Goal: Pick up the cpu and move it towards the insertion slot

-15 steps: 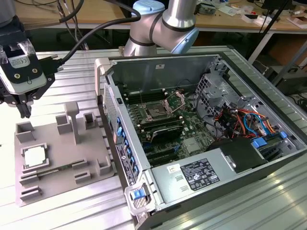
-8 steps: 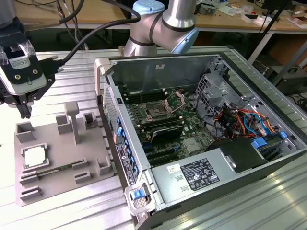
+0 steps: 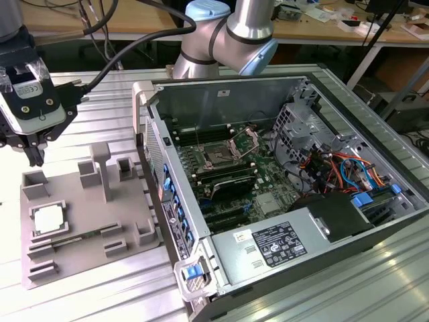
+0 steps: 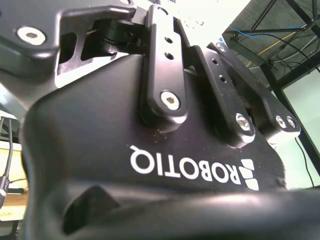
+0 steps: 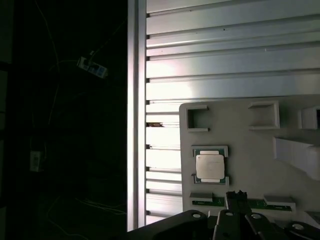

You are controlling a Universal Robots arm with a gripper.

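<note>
Closest sits the open computer case [image 3: 221,97] on the ribbed metal worktop [image 3: 100,302], with the slot [image 3: 218,159] inside it, metal frame raised. Well apart, at the exterior view's left, the cpu [image 3: 48,219] lies in a recess of the grey fixture [image 3: 87,201]. My jaws hang above the fixture's far edge, clear of the cpu; they are closed, holding nothing. Wooden benches [image 3: 134,23] line the room behind.

A robotics lab: opened computer case [image 3: 221,94] on slatted metal table [image 3: 375,282], cluttered workbenches [image 3: 60,20] behind
</note>
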